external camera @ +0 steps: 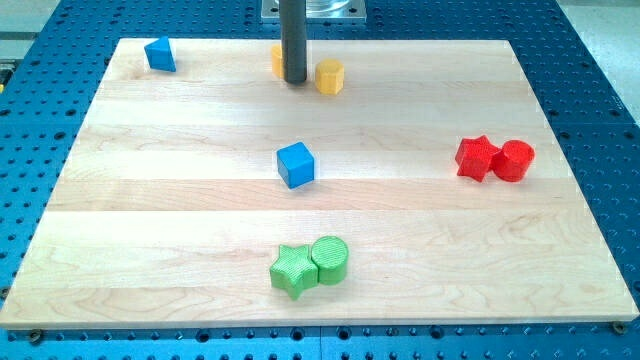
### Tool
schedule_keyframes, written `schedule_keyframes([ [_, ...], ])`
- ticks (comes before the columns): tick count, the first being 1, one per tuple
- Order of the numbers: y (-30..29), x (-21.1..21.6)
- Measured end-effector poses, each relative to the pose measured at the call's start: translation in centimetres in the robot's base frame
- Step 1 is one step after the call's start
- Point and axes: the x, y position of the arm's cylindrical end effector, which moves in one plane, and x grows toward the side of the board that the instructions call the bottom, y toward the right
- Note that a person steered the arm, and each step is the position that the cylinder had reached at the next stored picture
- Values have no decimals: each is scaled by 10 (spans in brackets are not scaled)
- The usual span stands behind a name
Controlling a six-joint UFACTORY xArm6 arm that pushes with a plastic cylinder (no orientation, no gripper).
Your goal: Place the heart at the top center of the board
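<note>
My tip [295, 80] rests on the board near the view's top centre. A yellow block [276, 60] sits just left of the rod and is partly hidden behind it; its shape cannot be made out. A yellow hexagon block [329, 76] lies just right of the tip, with a small gap. No block with a clear heart shape shows.
A blue block [159, 54] sits at the top left. A blue cube [295, 164] is at the middle. A red star [476, 158] touches a red cylinder [514, 160] at the right. A green star [293, 270] touches a green cylinder [330, 259] at the bottom centre.
</note>
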Motion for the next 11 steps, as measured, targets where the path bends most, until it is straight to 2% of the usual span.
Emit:
schedule_keyframes([
  [1,6,0],
  [3,-48,31],
  [4,-70,14],
  [5,-67,-13],
  [7,-4,-14],
  [8,2,-14],
  [9,-50,-16],
  [11,33,8],
])
